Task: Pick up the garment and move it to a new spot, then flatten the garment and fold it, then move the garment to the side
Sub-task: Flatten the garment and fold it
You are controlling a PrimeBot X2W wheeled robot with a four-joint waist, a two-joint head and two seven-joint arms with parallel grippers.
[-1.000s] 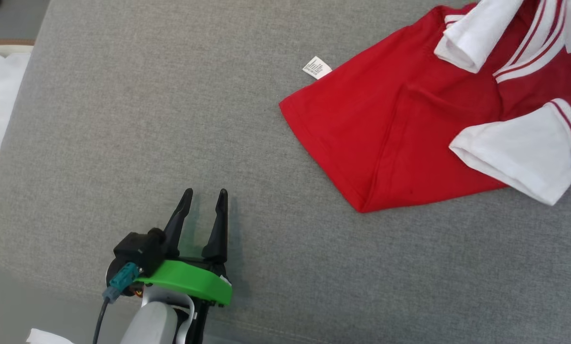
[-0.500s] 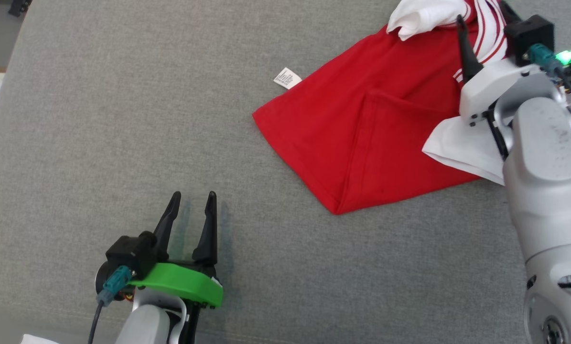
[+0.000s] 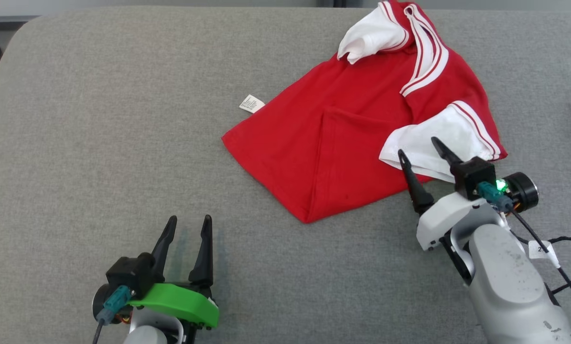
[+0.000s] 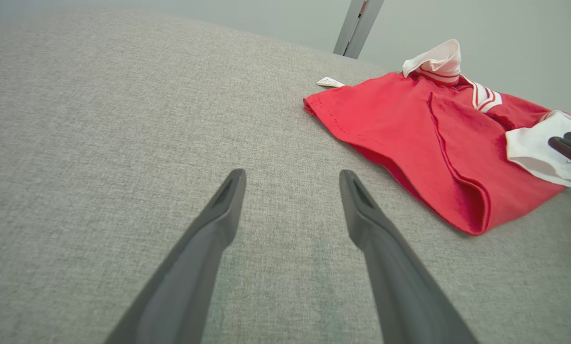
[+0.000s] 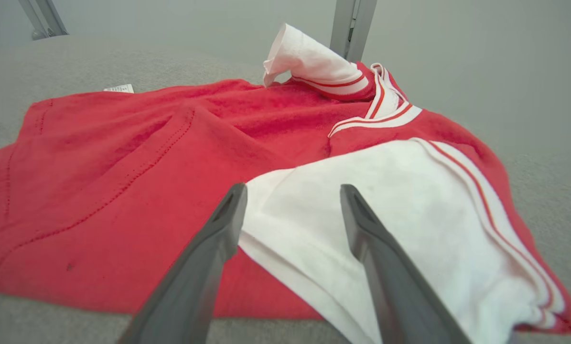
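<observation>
Red shirt (image 3: 342,138) lies crumpled and part-folded on grey surface (image 3: 99,119), toward far right in head view. Body is doubled over, w/ a diagonal fold line running down to a point at its near corner. Two white sleeves w/ red stripes: far sleeve (image 3: 369,38) sticks up at shirt's far edge, near sleeve (image 3: 438,129) lies flat on the red cloth at shirt's right side. Striped collar (image 3: 426,62) runs betw. them. Small white label (image 3: 252,103) pokes out at shirt's left edge, resting on the surface.

R hand (image 3: 416,145) is open, fingers spread, nothing betw. them. Its tips sit over the near edge of near sleeve. In right wrist view both fingers frame the white cloth. Touching or just above: can't tell. Green light (image 3: 500,184) is lit by its wrist.

L hand (image 3: 189,218) is open too and empty, low over bare surface at near left, well apart from shirt, fingers pointing away from robot. In left wrist view shirt is off to upper right, w/ R hand's tips at the sleeve by the right edge.
</observation>
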